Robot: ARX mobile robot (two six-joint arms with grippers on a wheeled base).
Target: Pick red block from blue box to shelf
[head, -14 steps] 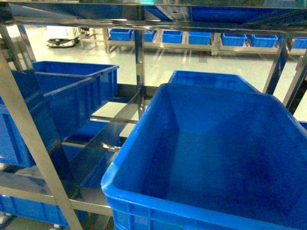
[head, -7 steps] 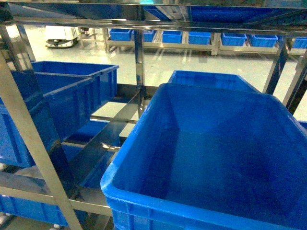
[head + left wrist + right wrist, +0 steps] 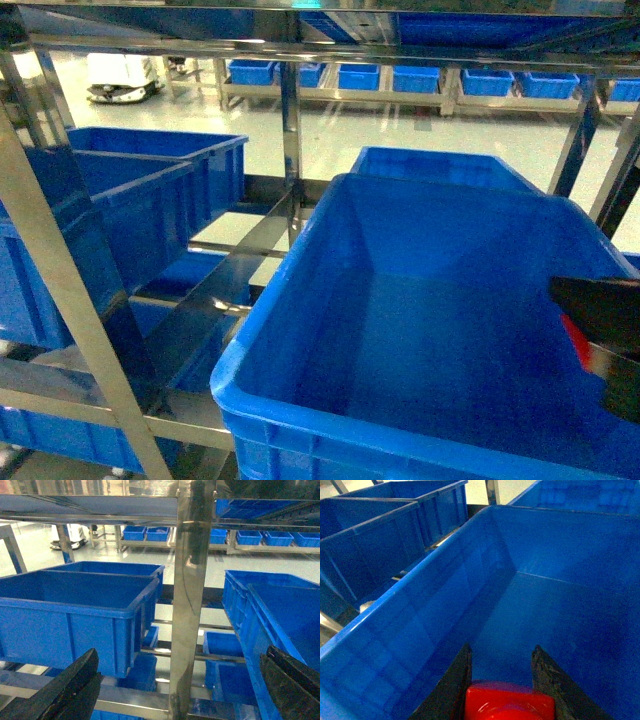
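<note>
1. Block (image 3: 510, 706) sat pinched between the right gripper's (image 3: 502, 680) two dark fingers (image 3: 451, 685), red and glossy, with a rounded stud showing at the bottom edge of the wrist view.
2. Below and ahead of that gripper lay the open crate (image 3: 395, 615), deep blue with smooth inner walls; the block hung over its interior, not touching the floor.
3. The left gripper (image 3: 175, 690) was spread wide and held nothing, with a steel upright of the shelf (image 3: 192, 595) straight ahead of it.
4. To my eye the carry was the step in hand: a steady squeeze mattered, since only part of the block showed between the fingers.
5. It seemed wise to bring the block down into the crate before letting it go.
</note>
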